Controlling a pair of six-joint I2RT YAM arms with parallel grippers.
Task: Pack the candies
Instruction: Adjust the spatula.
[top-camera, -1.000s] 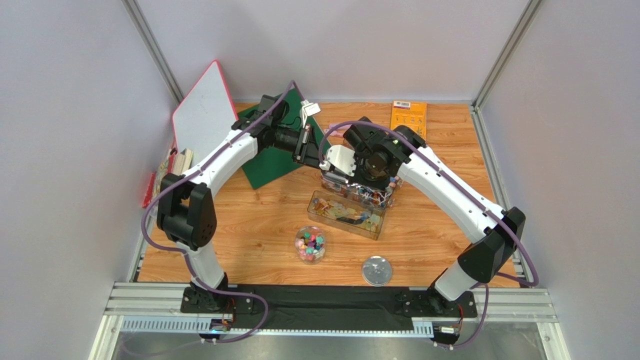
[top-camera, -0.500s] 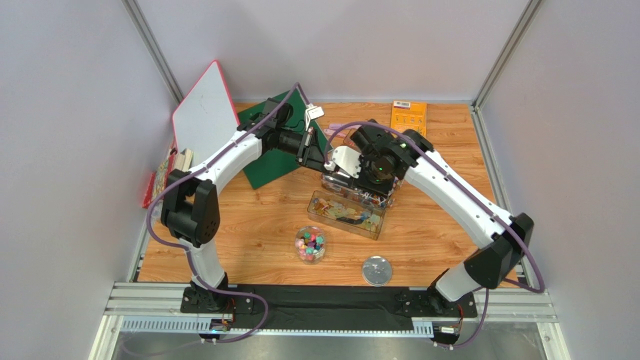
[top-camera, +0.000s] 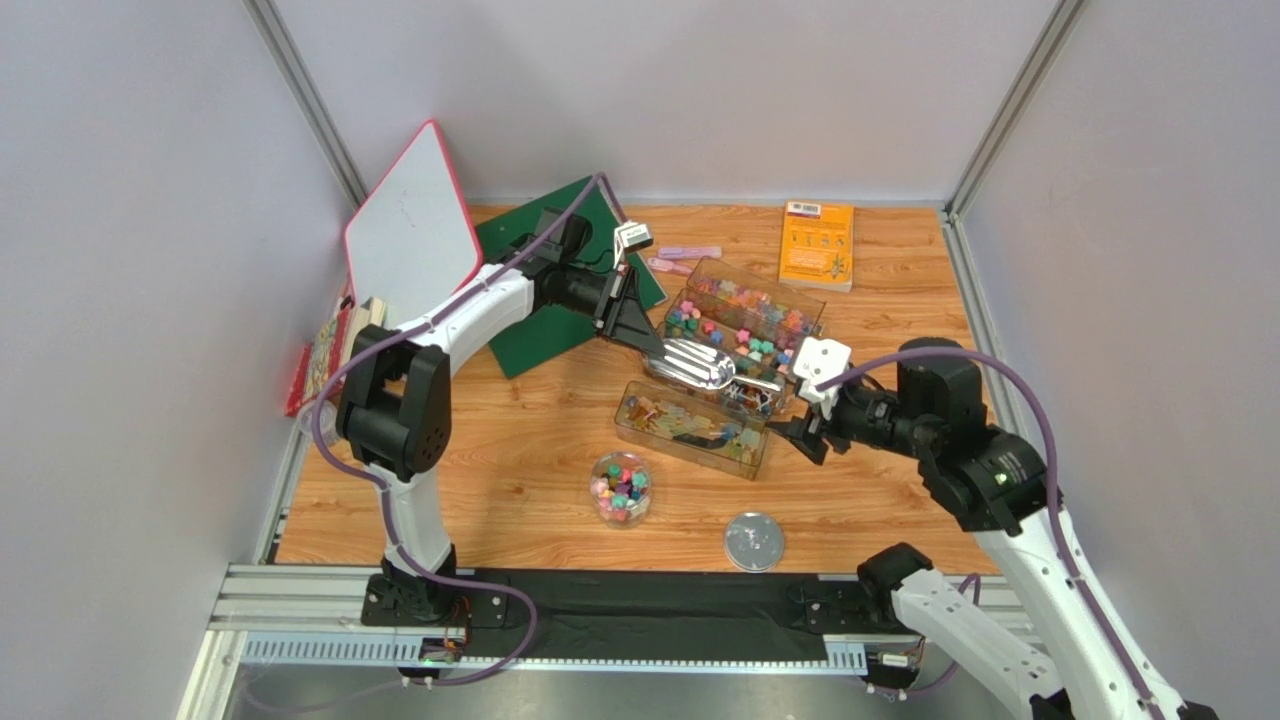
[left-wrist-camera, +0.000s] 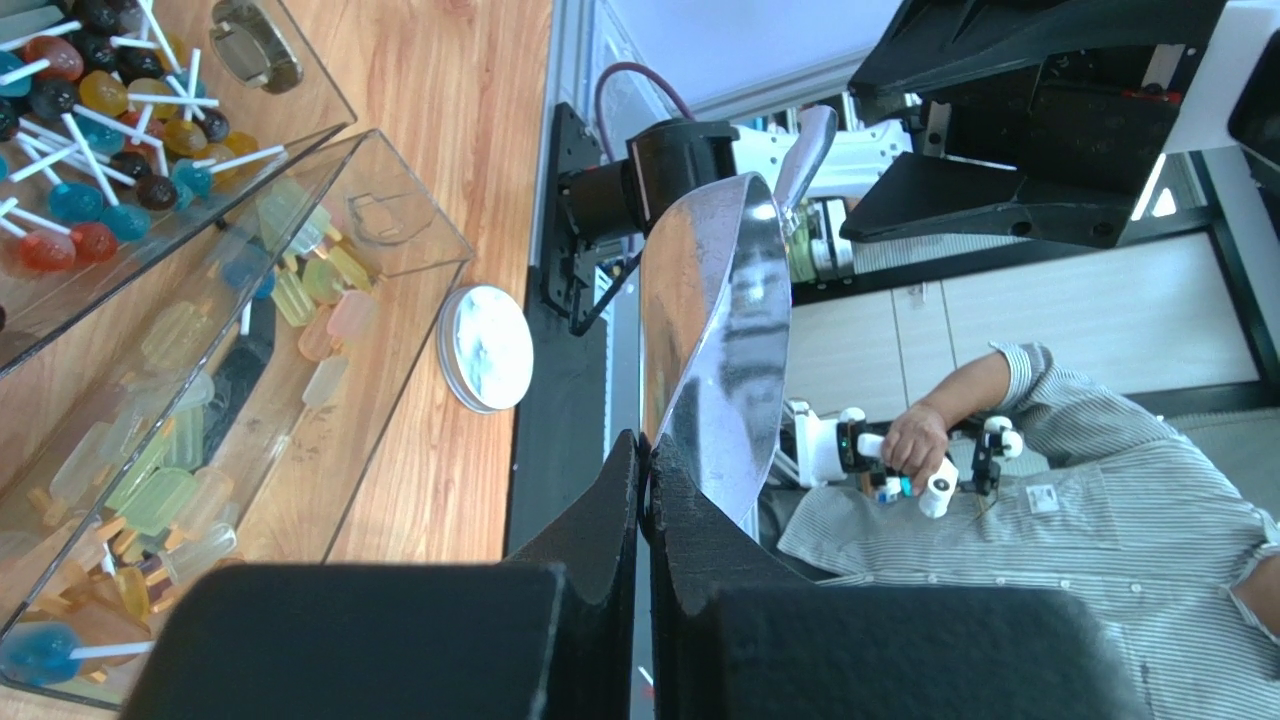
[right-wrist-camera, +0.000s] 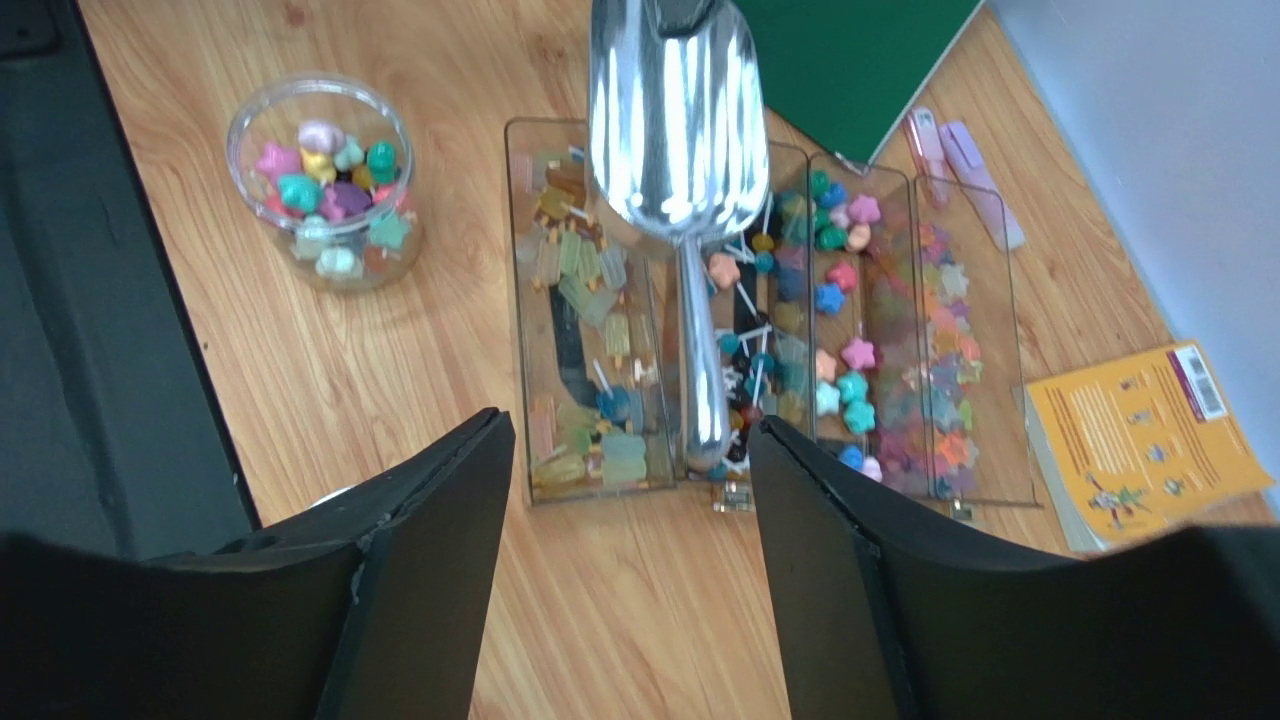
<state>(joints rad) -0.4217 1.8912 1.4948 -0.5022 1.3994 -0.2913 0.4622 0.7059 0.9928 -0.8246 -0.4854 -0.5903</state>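
"Across the wooden table (top-camera: 511, 450), largest first?"

"White board (top-camera: 409, 225), red-edged, leaning at far left corner. Green mat (top-camera: 529, 338) just beside it. Two clear compartment trays mid-table, close together: far tray (top-camera: 766, 288), near tray (top-camera: 643, 425)."

"Any writing?"

"Orange booklet (top-camera: 818, 245), far right corner. White barcode sticker at its far edge. Cover print too small to read."

"Grippers?"

"Left gripper (left-wrist-camera: 649, 450) clamped tight on metal scoop (right-wrist-camera: 673, 120) at the bowl end. Scoop lies over the trays, handle pointing toward the right gripper. Whether it touches a tray, cannot tell. Right gripper (right-wrist-camera: 628, 435) has jaws spread wide with nothing between them, just off the trays' right end."

"Smaller items?"

"Round jar (top-camera: 595, 495) toward near edge. Round lid (top-camera: 754, 540) flat on the table, right of it. Candies (top-camera: 621, 489), mixed colours, in the jar. Star sweets (right-wrist-camera: 849, 357) and lollipops (left-wrist-camera: 90, 120) in far tray's compartments, pale bar sweets (right-wrist-camera: 579, 285) in near tray."
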